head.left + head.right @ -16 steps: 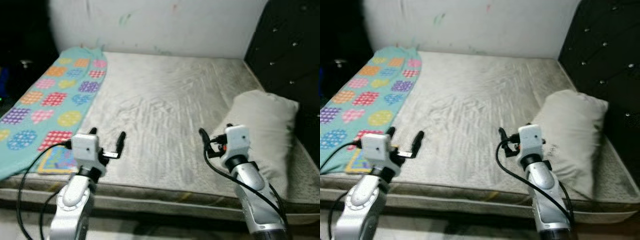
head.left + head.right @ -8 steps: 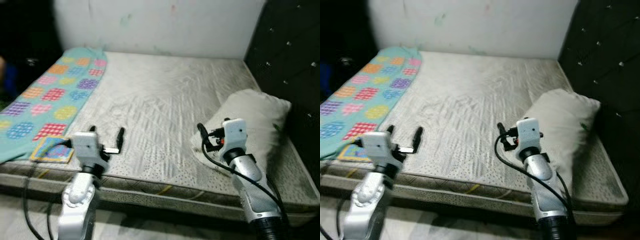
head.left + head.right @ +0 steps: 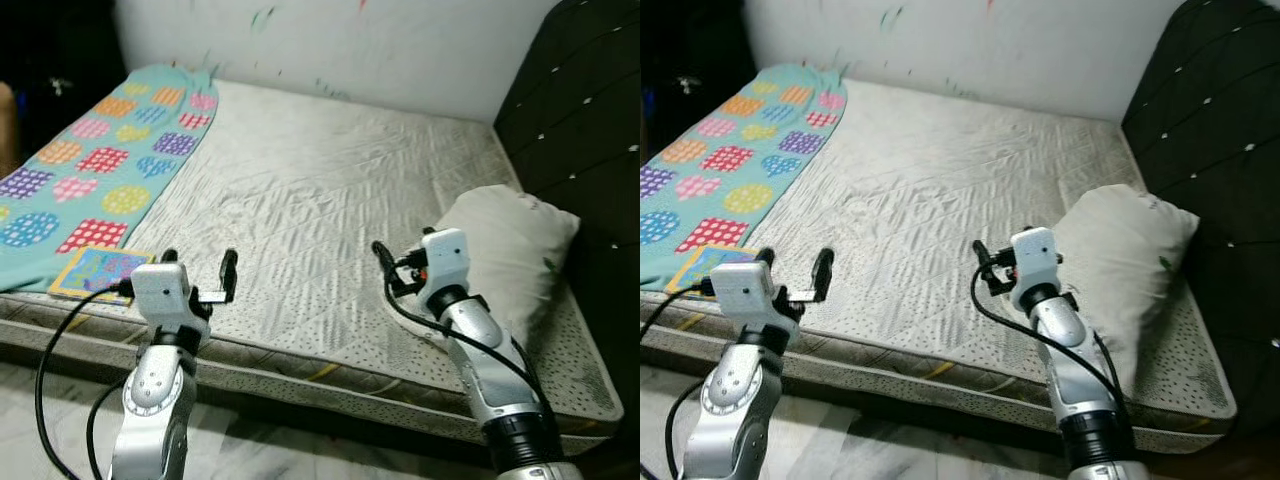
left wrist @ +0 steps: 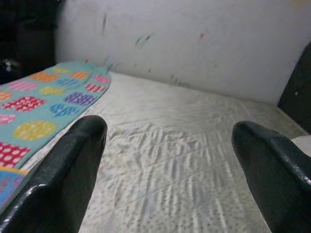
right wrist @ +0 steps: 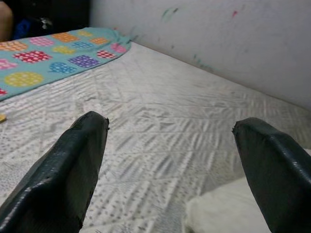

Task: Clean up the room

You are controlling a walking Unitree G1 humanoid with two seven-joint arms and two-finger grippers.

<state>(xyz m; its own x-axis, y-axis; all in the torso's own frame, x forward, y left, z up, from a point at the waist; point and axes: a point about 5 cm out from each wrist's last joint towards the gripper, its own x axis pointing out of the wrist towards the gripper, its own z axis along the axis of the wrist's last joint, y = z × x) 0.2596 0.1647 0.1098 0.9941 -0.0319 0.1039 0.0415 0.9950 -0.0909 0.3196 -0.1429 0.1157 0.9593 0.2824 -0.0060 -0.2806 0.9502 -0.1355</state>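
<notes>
At the head of a bare mattress (image 3: 330,200), a pale pillow (image 3: 505,250) lies on the robot's right side, up against the dark tufted headboard (image 3: 585,110), w/ one corner hanging toward the mattress edge. The right gripper (image 3: 385,270) hovers just beside the pillow's near edge, fingers spread wide, nothing held. Across the bed, a teal blanket w/ coloured patches (image 3: 90,170) covers the left strip of the mattress, and a small colourful book (image 3: 95,272) rests at its near corner. The left gripper (image 3: 200,270) hangs above the mattress edge near that book, also wide open and empty.

Judged from this: approach stage of the tidy-up, no item yet taken. Pillow looks the likelier first pick, being closest to the right gripper. Next move probably calls for a short reach to the right and down, fingers closing on the pillow's soft corner; book is thin and flat, so a harder grasp.
</notes>
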